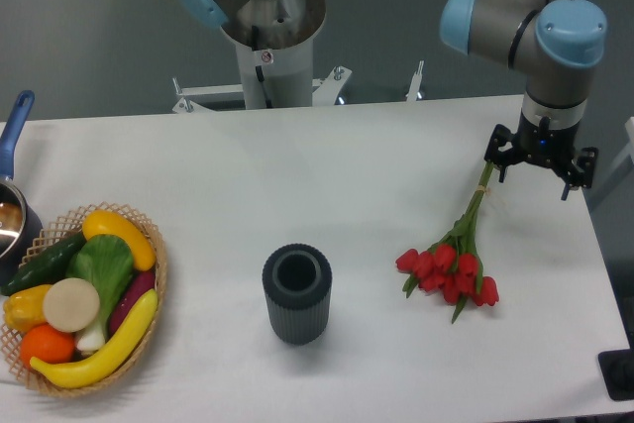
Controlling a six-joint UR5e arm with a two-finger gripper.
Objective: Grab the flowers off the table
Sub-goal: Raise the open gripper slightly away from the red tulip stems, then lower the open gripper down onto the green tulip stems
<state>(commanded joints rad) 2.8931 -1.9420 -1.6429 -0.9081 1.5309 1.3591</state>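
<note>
I see the flowers [451,266] lying on the table [327,175], right side, stems toward the gripper [540,163] above their tips; it's open. The dark ribbed vase [296,292] looks hollow. The wicker basket [154,274] holds bananas, an orange, greens.

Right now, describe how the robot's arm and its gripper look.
The arm is built of silver-grey metal tubes with rounded joints capped in light blue plastic. Its wrist ends in a black section carrying a small black two-finger gripper with angular brackets flaring out to both sides. No cables or markings are clearly readable.
</note>
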